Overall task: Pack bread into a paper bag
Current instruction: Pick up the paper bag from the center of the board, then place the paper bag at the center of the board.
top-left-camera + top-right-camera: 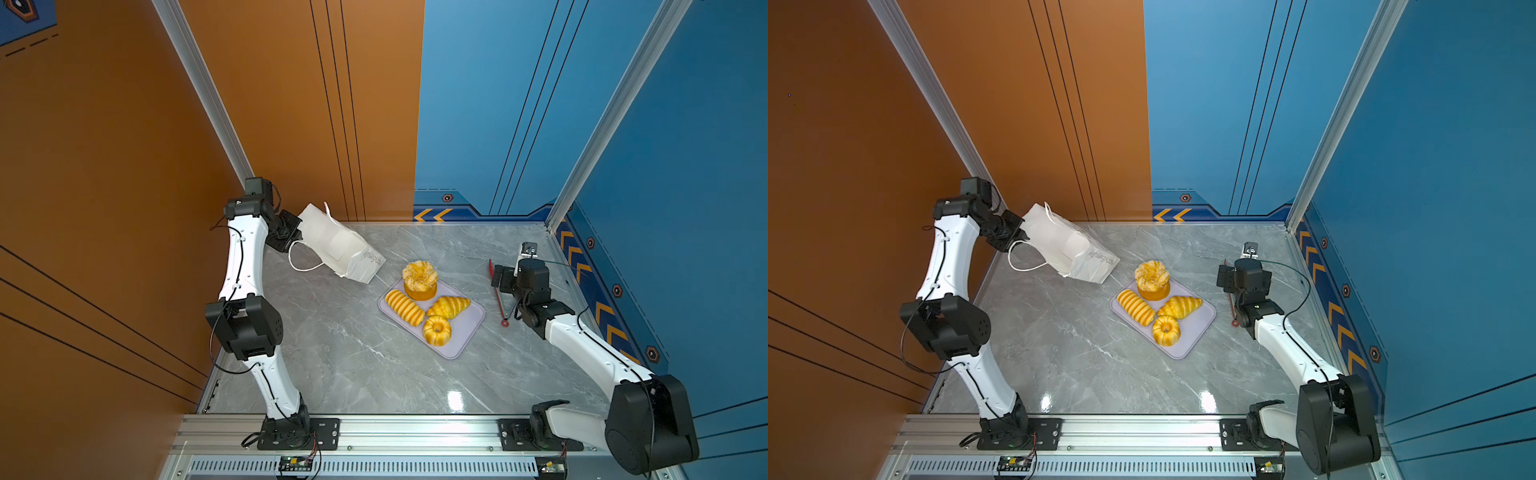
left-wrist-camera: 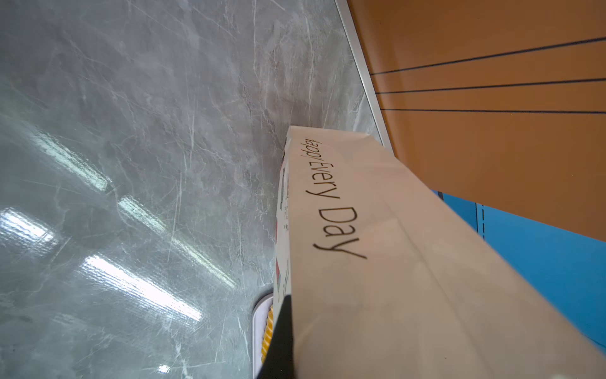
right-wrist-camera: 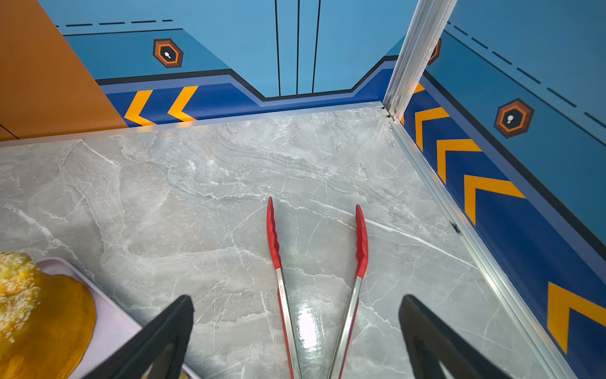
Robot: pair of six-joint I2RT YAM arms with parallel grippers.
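Grey marbled tabletop [image 1: 353,374] fills a booth with an orange wall on the robot's left and blue walls behind and to its right. Nearest us in both top views, the two arms rise from a metal rail.

Mid-table sits a lilac tray [image 1: 471,332] holding all four pastries. A fluted ring cake [image 1: 436,330] is at its near end. A ridged long loaf [image 1: 404,306] and a croissant [image 1: 449,306] lie side by side, and a tall sesame-topped ring bun [image 1: 419,278] stands at the far end.

Farther back on the left, the white paper bag [image 1: 336,245] leans tilted. Its base rests on the marble near the tray and its mouth is raised. The left gripper [image 1: 291,228] is clamped on the bag's top edge, and one cord handle [image 1: 305,266] hangs loose. Only the left wrist view lets us read "Happy Every Day" down the bag's side.

On the right, the top views show red tongs [image 1: 501,309] partly hidden beneath the arm. The right wrist view shows them lying on the marble, tips apart. There the right gripper [image 3: 296,302] stands spread wide to either side of them, gripping nothing.
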